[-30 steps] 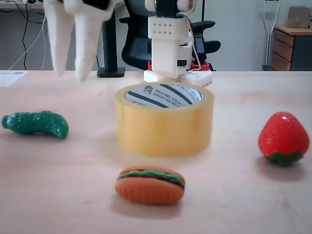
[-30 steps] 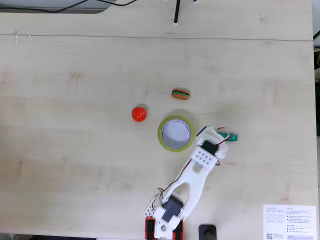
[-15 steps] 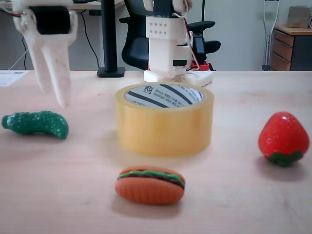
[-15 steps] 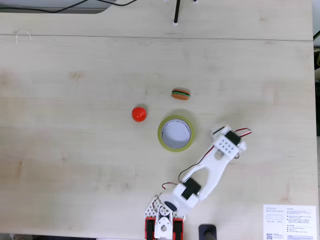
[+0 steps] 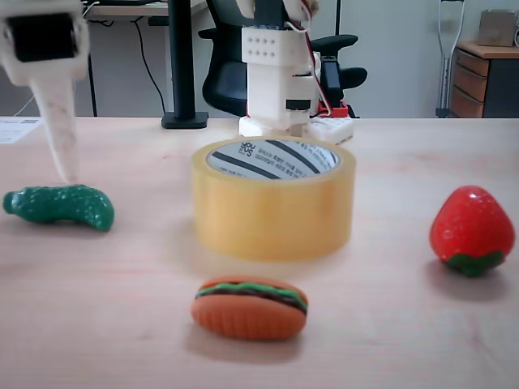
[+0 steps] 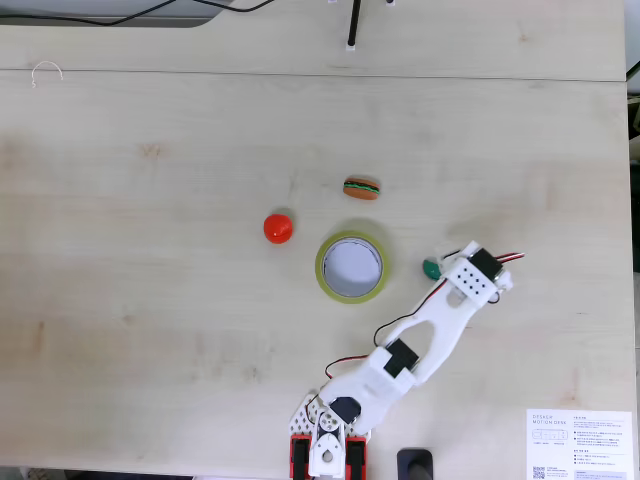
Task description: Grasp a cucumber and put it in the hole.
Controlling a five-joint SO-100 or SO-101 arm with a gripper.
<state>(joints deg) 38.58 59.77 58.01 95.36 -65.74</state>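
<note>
Wooden table [image 5: 422,324], claw [image 5: 63,166] tips above cucumber [image 5: 61,205], overhead hides them.

The cucumber [image 5: 58,206] looks like glossy dark-green plastic with a bumpy skin. The tape roll [image 5: 273,199] is smooth, yellowish and translucent, and the core around the hole [image 5: 272,159] seems to be matt white card printed with black stripes. The gripper [image 5: 57,134] is white, matt, faintly grainy plastic. The table [image 6: 150,250] shows pale wood grain with a dull finish.
</note>
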